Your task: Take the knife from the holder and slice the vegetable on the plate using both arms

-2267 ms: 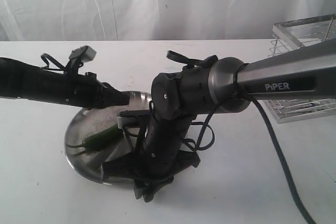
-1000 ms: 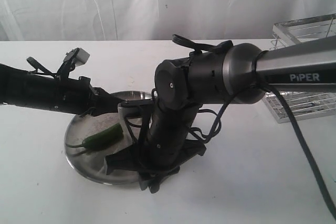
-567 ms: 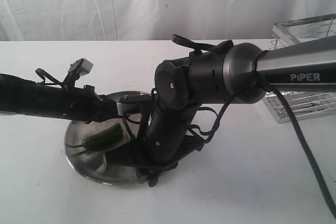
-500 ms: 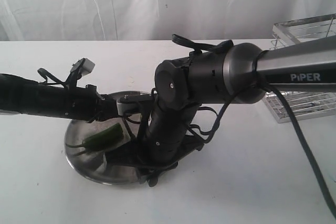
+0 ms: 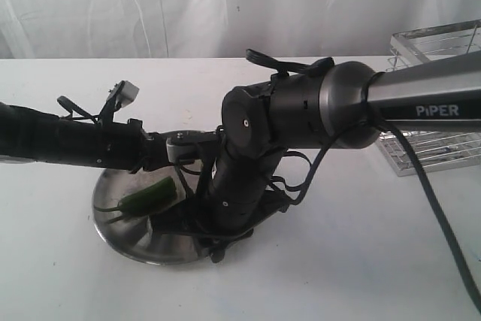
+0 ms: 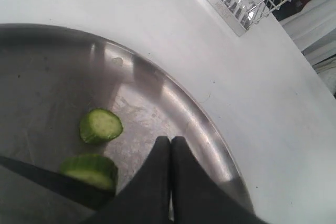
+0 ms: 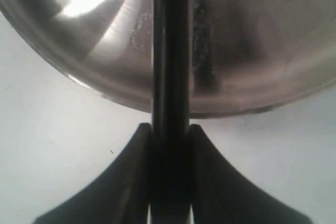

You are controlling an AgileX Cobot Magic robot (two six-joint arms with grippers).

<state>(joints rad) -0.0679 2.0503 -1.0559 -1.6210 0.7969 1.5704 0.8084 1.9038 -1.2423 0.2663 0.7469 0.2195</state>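
Between the right gripper [image 7: 169, 128] fingers, the knife [image 7: 170, 51] is clamped and extends across the plate [image 7: 252, 51] rim. The left gripper [image 6: 170, 141] is closed and empty, near the cut vegetable [image 6: 90, 167] and its slice [image 6: 101, 125]. Open table [image 5: 338, 261] surrounds the plate; the holder [image 5: 432, 157] stands well apart.

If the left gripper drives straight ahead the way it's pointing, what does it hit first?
Probably the rim of the plate, just beyond the left gripper with its shut fingers. Height is unclear; if it clears the rim, only white table lies before the holder.
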